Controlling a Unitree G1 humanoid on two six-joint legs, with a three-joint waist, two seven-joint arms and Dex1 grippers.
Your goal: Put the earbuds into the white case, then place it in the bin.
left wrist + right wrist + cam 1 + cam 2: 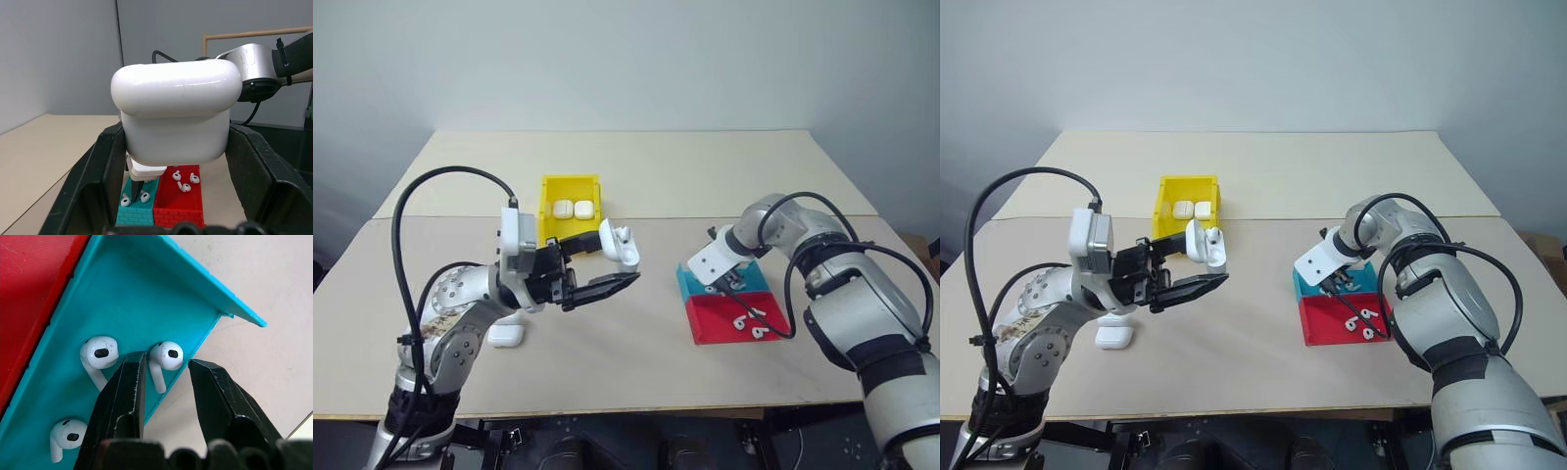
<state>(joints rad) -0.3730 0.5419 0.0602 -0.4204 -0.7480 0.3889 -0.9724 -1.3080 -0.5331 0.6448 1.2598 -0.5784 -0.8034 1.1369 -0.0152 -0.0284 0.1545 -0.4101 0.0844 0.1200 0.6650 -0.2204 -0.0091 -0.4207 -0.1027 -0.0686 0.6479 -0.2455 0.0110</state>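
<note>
1. While my arms work, the table (646, 176) carries everything within reach, so nothing needs a long stretch.
2. Up at the far side sits the bin (570, 186), its yellow walls already holding two closed white cases (573, 209), which tells me where this one belongs once it is filled.
3. To my right lie the red tray (715, 325) and the teal tray (690, 282) touching side by side, keeping loose earbuds sorted and corralled.
4. My left gripper (602, 262) holds the white case (619, 244) above the table, fingers clamped on its body, lid flipped open and facing the right arm so an earbud can drop straight in.
5. Beside my left arm two spare closed cases wait on the table.
6. My right gripper (164, 367) points steeply down into the teal tray's corner, fingers apart and straddling one of the earbuds (165, 357), not yet pinched; I judge this spacing is set for a gentle close on its head. Two more lie just beside it.
</note>
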